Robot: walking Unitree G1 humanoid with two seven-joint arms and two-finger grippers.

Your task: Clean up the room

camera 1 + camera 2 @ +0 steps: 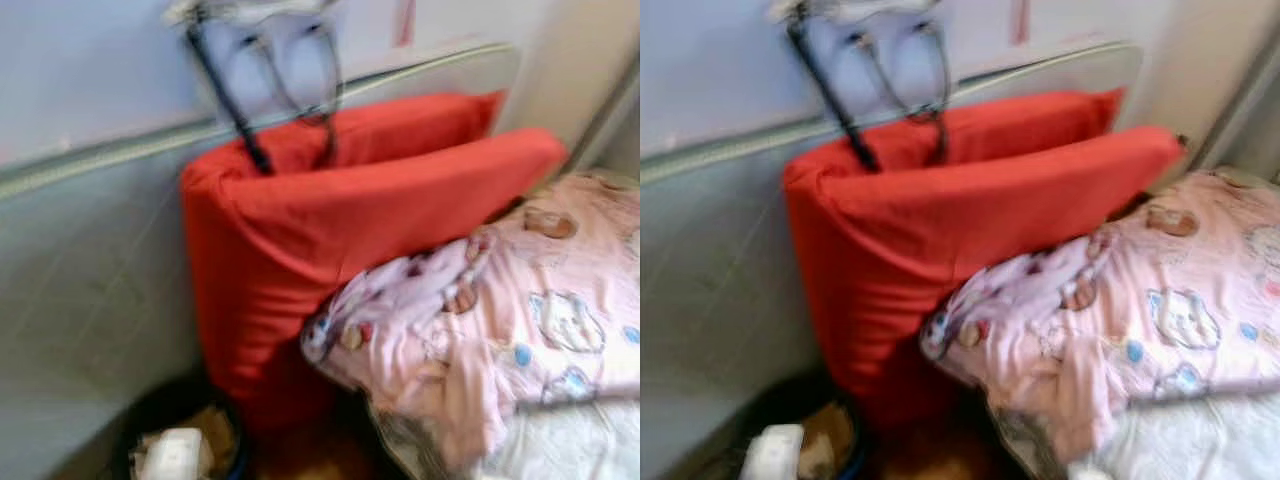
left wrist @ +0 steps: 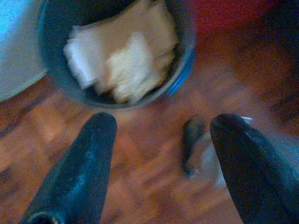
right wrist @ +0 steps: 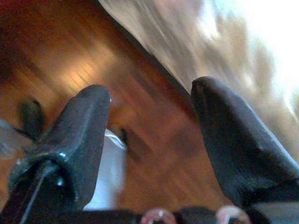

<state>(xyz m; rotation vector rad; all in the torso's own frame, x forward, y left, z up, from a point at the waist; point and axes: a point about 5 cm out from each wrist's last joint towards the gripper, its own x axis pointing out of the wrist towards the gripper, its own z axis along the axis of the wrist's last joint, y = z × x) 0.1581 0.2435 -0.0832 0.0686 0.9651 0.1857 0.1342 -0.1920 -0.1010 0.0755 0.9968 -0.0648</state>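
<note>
The left gripper (image 2: 161, 140) hung spread and empty over the wooden floor (image 2: 140, 186), a dark bin (image 2: 184, 65) of crumpled paper (image 2: 121, 56) just beyond its fingers and a small blurred scrap (image 2: 201, 154) between them. The right gripper (image 3: 152, 107) was spread too, holding nothing, beside the bed's edge (image 3: 187, 42). Farther off, a red cushion (image 1: 330, 230) leaned on the wall, a pink patterned blanket (image 1: 500, 320) at its right.

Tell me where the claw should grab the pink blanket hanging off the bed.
Grip the pink blanket at its bunched fold drooping over the bed's edge, coming from the floor side below the red cushion. There the cloth gathers thick and hangs free, probably easiest to pinch; the flat part on the bed offers no ridge.
</note>
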